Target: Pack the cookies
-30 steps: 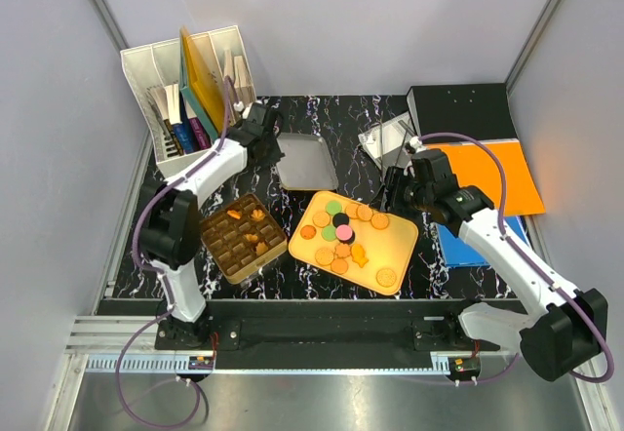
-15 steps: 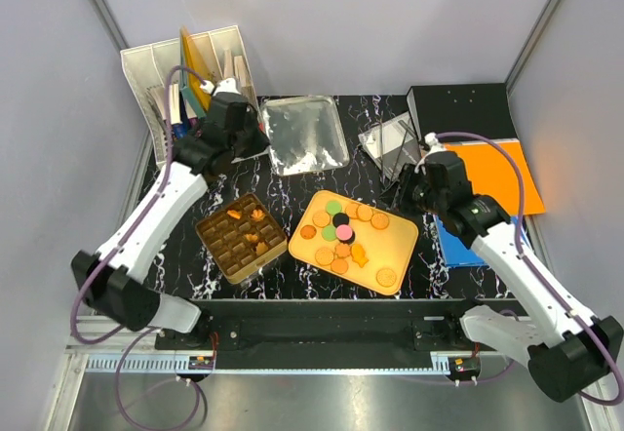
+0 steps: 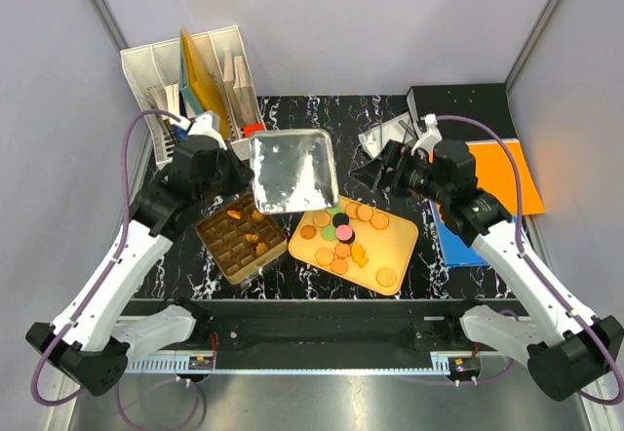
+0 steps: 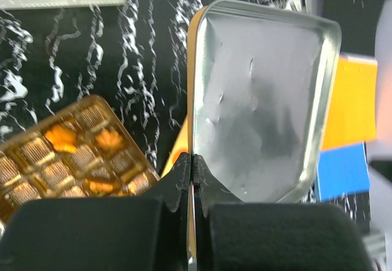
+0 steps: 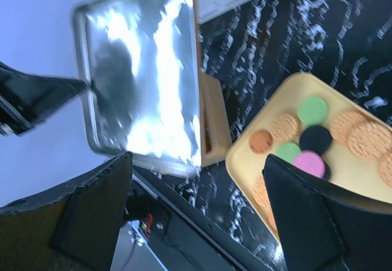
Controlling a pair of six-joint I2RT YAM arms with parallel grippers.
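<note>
Black marbled table [image 3: 312, 114] bore a gold tin [image 3: 226, 248] at left. The left gripper [image 4: 193, 164], jaws clamped on a silver lid [image 3: 291, 168], held it over the tin's corner. Most cookies [image 3: 343, 236] lay on a yellow tray [image 3: 398, 248]. The right gripper [image 3: 380, 173] hovered, jaws apart.

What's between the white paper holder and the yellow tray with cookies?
In the top view, a shiny silver lid, pinched at its edge by the left tool, hangs between them.
</note>
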